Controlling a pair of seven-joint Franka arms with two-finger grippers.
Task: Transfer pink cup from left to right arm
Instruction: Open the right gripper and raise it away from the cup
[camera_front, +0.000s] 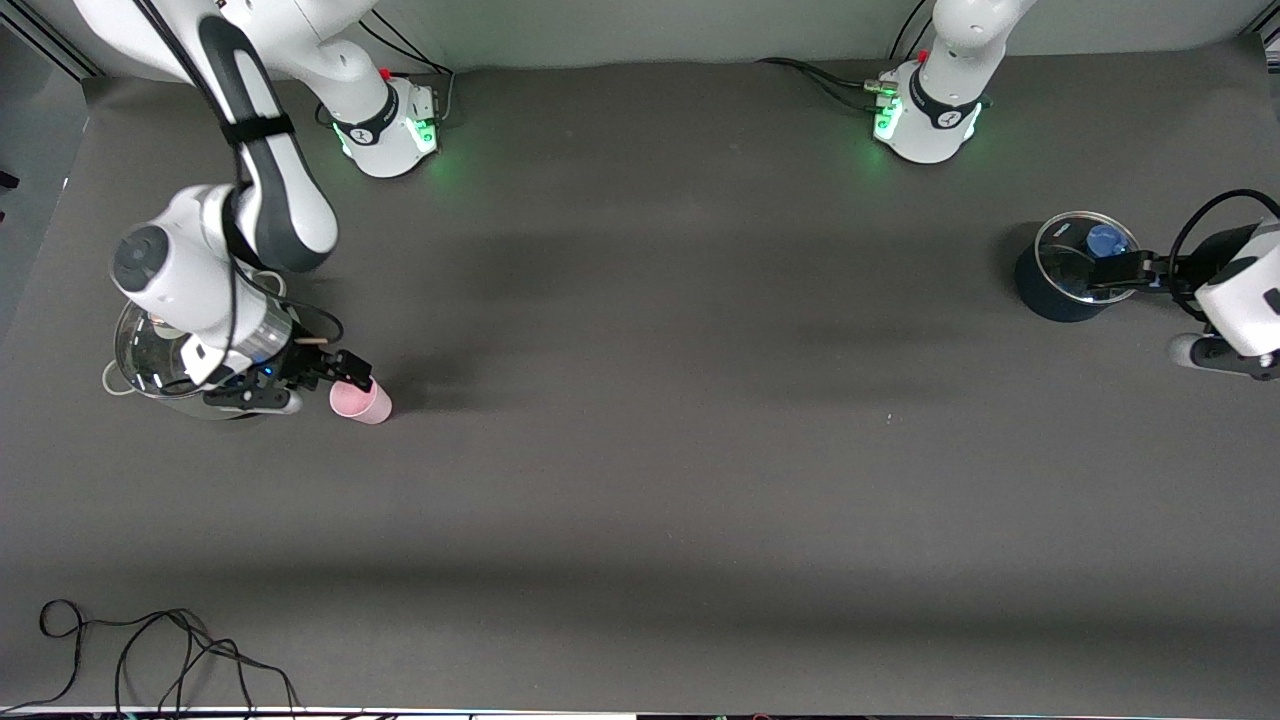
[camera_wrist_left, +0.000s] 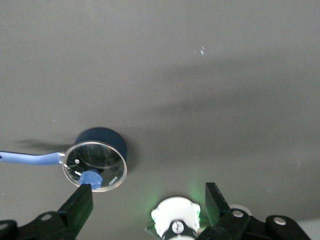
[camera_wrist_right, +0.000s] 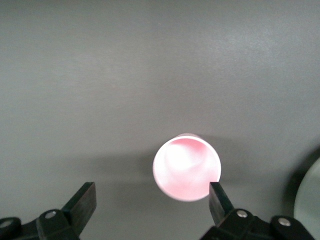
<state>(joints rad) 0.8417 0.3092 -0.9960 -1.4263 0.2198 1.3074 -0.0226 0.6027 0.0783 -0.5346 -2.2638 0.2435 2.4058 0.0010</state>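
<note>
The pink cup (camera_front: 362, 401) rests on the table at the right arm's end, beside a steel pot. In the right wrist view its open mouth (camera_wrist_right: 186, 167) faces the camera. My right gripper (camera_front: 347, 372) is open just above the cup. In its wrist view the cup lies just past the fingertips (camera_wrist_right: 216, 196), close to one finger and not held by the right gripper (camera_wrist_right: 151, 194). My left gripper (camera_front: 1112, 274) is open and empty over the lidded dark blue pot (camera_front: 1072, 268) at the left arm's end. In the left wrist view the left gripper (camera_wrist_left: 147, 194) holds nothing.
A steel pot with a glass lid (camera_front: 150, 362) stands under the right arm, its edge showing in the right wrist view (camera_wrist_right: 311, 200). The blue pot (camera_wrist_left: 102, 141) has a glass lid with a blue knob (camera_wrist_left: 90, 178) and a blue handle (camera_wrist_left: 30, 158). Loose cables (camera_front: 150, 650) lie at the near edge.
</note>
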